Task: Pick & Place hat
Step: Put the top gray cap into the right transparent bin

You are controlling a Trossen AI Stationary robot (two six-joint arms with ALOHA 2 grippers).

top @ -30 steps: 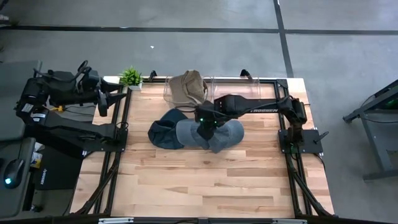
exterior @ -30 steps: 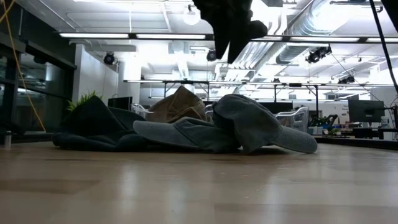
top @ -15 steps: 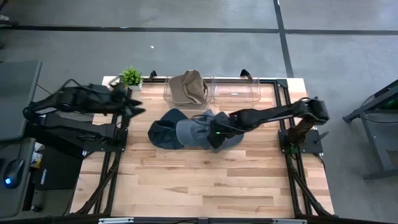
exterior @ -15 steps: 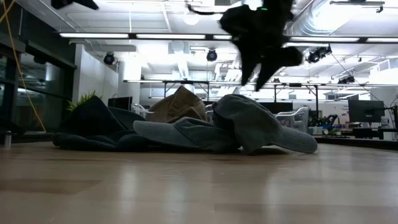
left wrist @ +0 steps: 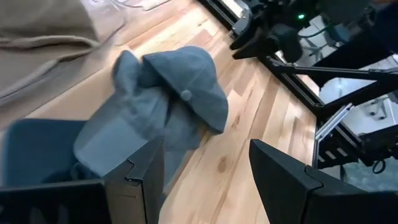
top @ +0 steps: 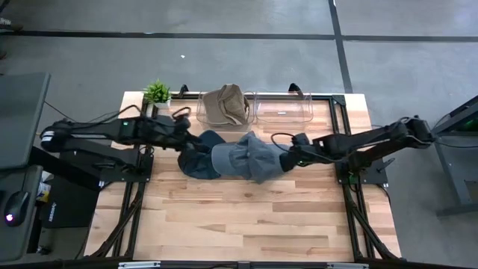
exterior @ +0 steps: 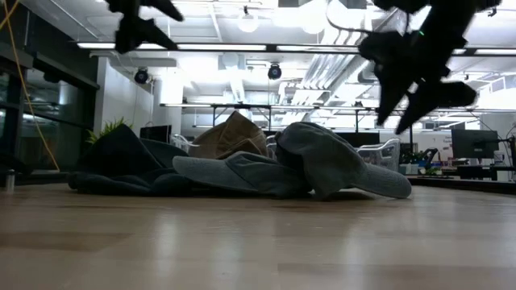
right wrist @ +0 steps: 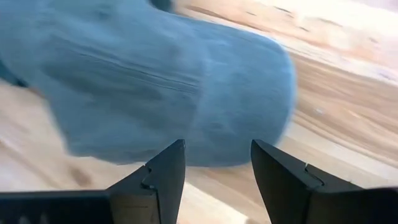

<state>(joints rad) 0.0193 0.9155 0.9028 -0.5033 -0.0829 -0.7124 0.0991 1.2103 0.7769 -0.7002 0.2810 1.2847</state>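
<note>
A grey-blue denim hat (top: 246, 158) lies on the wooden table, overlapping a dark navy hat (top: 194, 158) to its left. A tan hat (top: 224, 104) sits in a clear bin at the far edge. My left gripper (top: 185, 140) is open and hovers above the navy hat's left part; its wrist view shows the denim hat (left wrist: 171, 99) ahead of its fingers (left wrist: 140, 174). My right gripper (top: 287, 160) is open and hovers at the denim hat's right edge (right wrist: 186, 87). In the low view the left (exterior: 141, 20) gripper is well above the hats, and the right gripper's fingertips are at about the height of the denim hat's top.
A second clear bin (top: 284, 109) stands beside the tan hat's bin at the far edge. A small green plant (top: 157, 92) stands at the far left corner. Bare wood (top: 239, 217) lies between the hats and the near edge.
My right gripper has drawn back from above the denim hat's middle toward the table's right edge, stopping at the hat's right end. My left arm has swung out from its place at the left toward the hats. The hats have not moved.
</note>
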